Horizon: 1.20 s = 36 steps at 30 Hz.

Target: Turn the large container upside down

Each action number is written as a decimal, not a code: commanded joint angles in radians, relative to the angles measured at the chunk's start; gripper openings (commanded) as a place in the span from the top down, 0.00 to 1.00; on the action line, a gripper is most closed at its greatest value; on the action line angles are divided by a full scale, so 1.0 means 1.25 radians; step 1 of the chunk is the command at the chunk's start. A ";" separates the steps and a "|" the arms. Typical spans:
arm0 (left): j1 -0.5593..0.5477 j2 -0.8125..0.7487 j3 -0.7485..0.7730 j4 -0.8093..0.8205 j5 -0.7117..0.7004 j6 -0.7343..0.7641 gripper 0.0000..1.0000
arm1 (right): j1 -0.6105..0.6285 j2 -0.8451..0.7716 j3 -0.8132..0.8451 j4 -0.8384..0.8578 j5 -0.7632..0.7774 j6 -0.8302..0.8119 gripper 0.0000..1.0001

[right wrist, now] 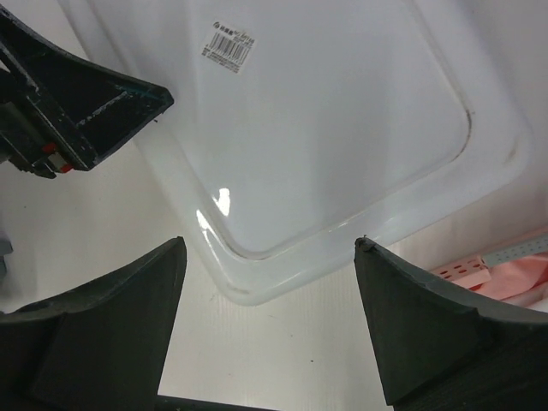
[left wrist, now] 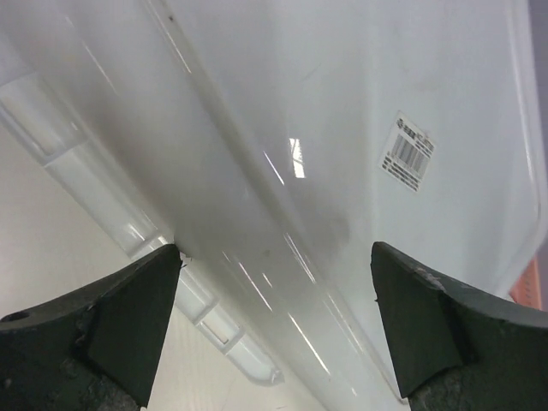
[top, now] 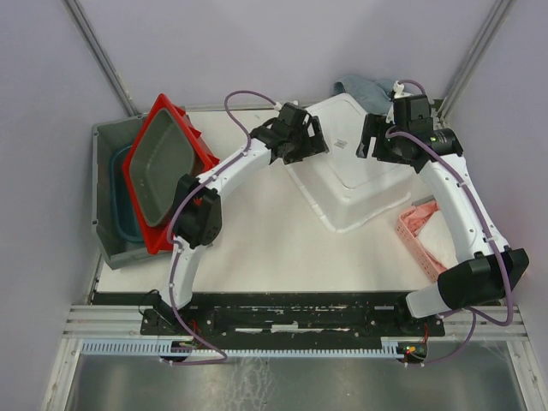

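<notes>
1. Two grippers, both spread wide and holding nothing. The left gripper [top: 318, 139] [left wrist: 274, 330] is at the left wall of the large white plastic container [top: 355, 184] [left wrist: 342, 103] [right wrist: 342, 128]. The right gripper [top: 366, 141] [right wrist: 270, 330] is over its base.
2. Container sits base-up on the white table [top: 257, 248], centre-right, with its barcode label [top: 341, 143] [left wrist: 411, 152] [right wrist: 228, 43] facing up.
3. Fingertip contact with the plastic: cannot tell.
4. Container's right corner is hidden behind the right arm, and both wrist views crop its edges.
5. Pink slatted basket [top: 418, 229] is partly under the right arm. Blue-grey cloth [top: 360, 86] shows only past the far edge.
6. Left side: red tray with grey lining [top: 163, 167] is tilted on a grey bin [top: 107, 244]. The blue item [top: 120, 210] inside is unclear.
7. Pale lilac walls surround the table.
</notes>
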 commanded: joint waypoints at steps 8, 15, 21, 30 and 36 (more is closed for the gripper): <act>0.004 0.057 0.090 0.228 0.356 0.106 0.03 | -0.003 -0.028 0.022 0.002 -0.007 0.020 0.12; 0.065 -0.084 0.164 0.110 0.287 0.157 0.02 | -0.003 -0.015 0.032 -0.001 -0.014 0.015 0.13; 0.137 -0.242 0.173 -0.007 0.217 0.161 0.02 | 0.027 -0.012 0.007 0.074 -0.025 -0.008 0.22; 0.182 -0.474 0.121 -0.114 0.037 0.225 0.00 | 0.247 0.240 0.179 0.208 0.004 0.037 0.63; 0.195 -0.545 0.082 -0.303 -0.211 0.244 0.00 | 0.300 0.477 0.377 0.205 0.036 0.057 0.63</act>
